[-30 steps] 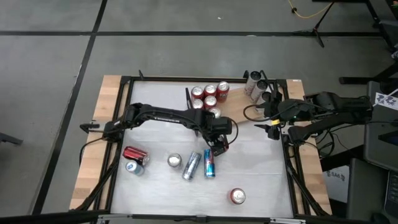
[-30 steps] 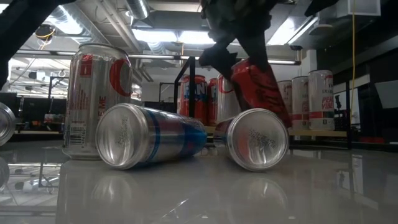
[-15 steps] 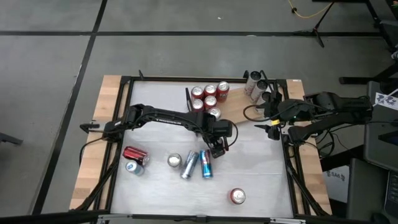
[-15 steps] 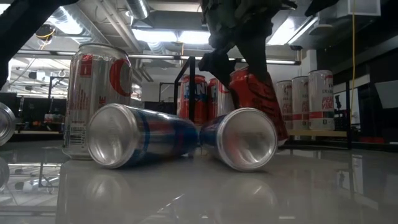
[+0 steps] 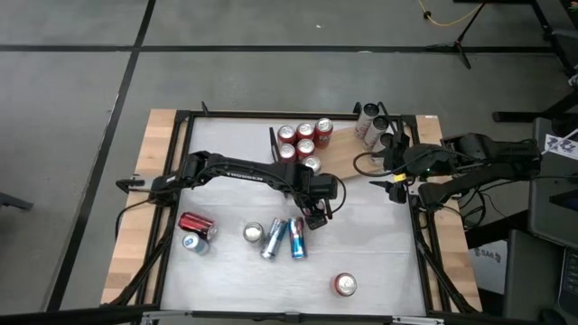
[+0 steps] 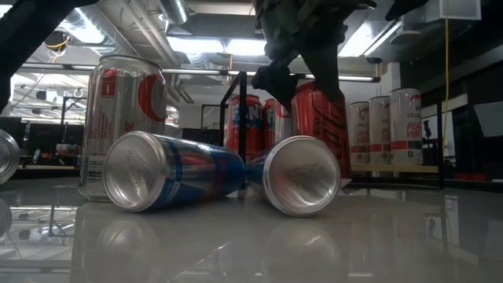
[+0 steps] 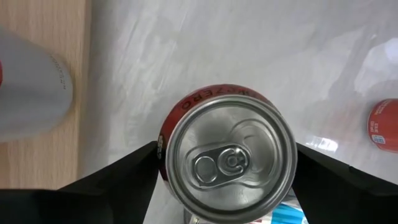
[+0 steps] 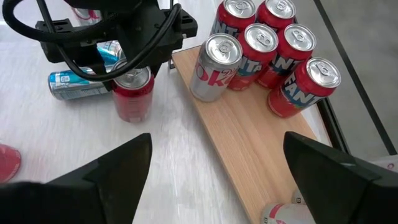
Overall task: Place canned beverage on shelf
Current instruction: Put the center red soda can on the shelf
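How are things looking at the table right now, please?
Left gripper at upright red can, on table beside shelf. Right gripper open, waiting by shelf. Blue cans lying nearby.

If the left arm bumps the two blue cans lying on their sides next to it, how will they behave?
The two blue cans lie on their sides on the glossy white table, so they would probably roll rather than slide. They lie close together, so one may nudge the other. The upright red can between the left gripper fingers looks less apt to roll, though it might tip.
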`<act>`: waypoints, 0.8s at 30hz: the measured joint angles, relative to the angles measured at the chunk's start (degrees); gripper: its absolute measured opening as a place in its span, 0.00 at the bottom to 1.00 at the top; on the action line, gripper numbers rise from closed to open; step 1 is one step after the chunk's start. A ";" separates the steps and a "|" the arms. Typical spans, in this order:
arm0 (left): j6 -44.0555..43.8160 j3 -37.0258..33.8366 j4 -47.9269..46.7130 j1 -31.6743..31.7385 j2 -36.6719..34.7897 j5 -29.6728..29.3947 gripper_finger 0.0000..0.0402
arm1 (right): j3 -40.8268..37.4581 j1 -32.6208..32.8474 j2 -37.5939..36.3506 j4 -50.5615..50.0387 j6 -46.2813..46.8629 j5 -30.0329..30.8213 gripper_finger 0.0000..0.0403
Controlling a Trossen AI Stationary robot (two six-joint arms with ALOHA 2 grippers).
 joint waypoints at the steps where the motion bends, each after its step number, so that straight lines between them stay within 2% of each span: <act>1: 0.04 0.00 -0.02 0.00 0.00 0.00 0.80 | 0.00 0.00 0.00 0.00 0.00 0.00 0.88; 11: 0.06 0.02 0.09 0.00 -0.11 0.00 0.89 | 0.00 0.00 0.00 -0.09 0.00 0.00 0.88; 24: 0.00 0.02 -0.89 0.39 -2.09 0.08 0.90 | 0.00 0.00 0.02 -0.07 0.00 -0.04 0.88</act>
